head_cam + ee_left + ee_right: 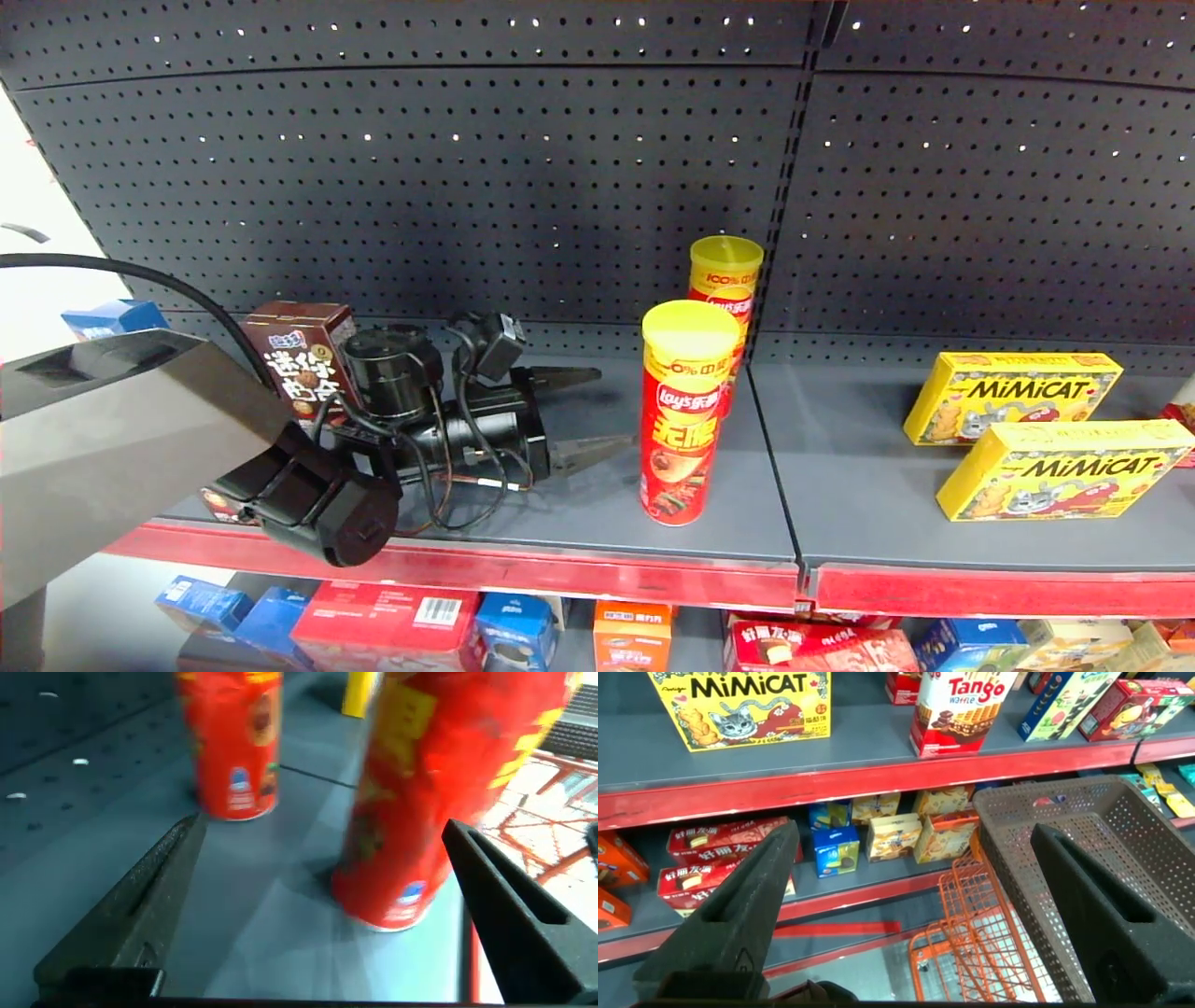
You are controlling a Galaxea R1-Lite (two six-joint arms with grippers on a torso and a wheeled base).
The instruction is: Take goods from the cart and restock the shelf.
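Two cans [686, 411] stand on the shelf [597, 513]; left hand [611, 409], spread wide and empty just beside the nearer one, may clip and topple it if it swings sideways.

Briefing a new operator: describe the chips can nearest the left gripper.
On the grey shelf, two yellow-lidded red cans stand just past the left gripper. It is the front can, nearer the red edge; the rear can stands behind it.
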